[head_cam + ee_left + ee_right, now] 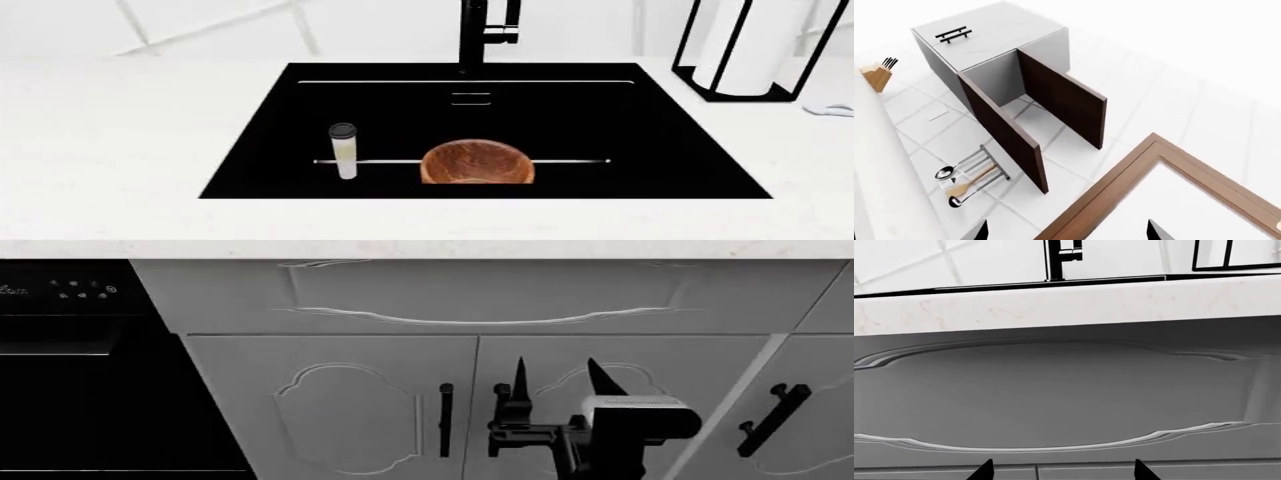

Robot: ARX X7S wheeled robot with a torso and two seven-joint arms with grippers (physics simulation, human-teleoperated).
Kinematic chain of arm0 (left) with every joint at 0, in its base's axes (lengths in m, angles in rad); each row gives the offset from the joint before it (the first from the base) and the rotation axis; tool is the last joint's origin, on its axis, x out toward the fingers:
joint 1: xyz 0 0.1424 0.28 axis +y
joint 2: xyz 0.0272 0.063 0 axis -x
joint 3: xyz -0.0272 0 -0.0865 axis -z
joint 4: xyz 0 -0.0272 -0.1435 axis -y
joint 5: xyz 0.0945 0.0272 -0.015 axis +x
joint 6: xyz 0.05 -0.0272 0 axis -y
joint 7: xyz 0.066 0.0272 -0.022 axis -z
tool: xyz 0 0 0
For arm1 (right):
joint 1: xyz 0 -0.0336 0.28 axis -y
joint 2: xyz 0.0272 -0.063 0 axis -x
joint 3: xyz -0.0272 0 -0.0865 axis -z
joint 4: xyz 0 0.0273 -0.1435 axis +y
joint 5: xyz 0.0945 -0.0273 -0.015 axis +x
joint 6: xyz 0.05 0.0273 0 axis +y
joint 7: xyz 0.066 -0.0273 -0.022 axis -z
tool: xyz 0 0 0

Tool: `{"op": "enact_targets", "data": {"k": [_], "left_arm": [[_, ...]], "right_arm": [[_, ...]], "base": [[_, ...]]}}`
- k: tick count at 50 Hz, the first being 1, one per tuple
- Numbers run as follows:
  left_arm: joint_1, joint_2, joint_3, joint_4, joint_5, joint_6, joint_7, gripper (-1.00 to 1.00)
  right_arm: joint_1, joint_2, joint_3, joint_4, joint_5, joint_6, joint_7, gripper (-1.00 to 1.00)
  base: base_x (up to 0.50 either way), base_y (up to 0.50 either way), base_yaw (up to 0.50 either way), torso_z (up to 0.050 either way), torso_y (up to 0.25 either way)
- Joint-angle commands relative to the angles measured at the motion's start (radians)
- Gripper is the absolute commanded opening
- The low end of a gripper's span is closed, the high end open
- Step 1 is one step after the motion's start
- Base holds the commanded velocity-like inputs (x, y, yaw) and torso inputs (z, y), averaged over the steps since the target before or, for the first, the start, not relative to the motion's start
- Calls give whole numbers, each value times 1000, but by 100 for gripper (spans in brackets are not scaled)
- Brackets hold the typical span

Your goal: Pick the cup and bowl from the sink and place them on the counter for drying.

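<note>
In the head view the cream cup (344,150) with a black lid stands upright in the black sink (641,130), left of the wooden bowl (477,164), which sits near the basin's middle. White counter (120,150) surrounds the sink. My right gripper (558,380) is open and empty, low in front of the grey cabinet doors, well below the counter edge. In the right wrist view it (1062,471) faces the drawer front under the counter (1054,305). My left gripper (1067,232) is open and empty; it does not show in the head view, and its camera sees neither cup nor bowl.
A black faucet (481,30) stands behind the sink. A paper-towel holder (745,50) is on the counter at back right. A black appliance (67,370) sits lower left. The left wrist view shows a wall cabinet (1001,45), a utensil rack (971,175) and a knife block (877,72).
</note>
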Motion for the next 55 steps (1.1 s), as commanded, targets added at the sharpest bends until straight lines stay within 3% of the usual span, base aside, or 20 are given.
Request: {"op": "enact_targets", "data": {"k": [1,55], "left_arm": [[5,10,-23,0,-26,27,-2,100],[37,9,-34,4,-48,78,0,100]], "right_arm": [[3,6,-8,6,5,-6,5,100],[5,30,-41,1,28,-13,34,100]], "base": [[0,0,0,0,0],[0,0,0,0,0]]}}
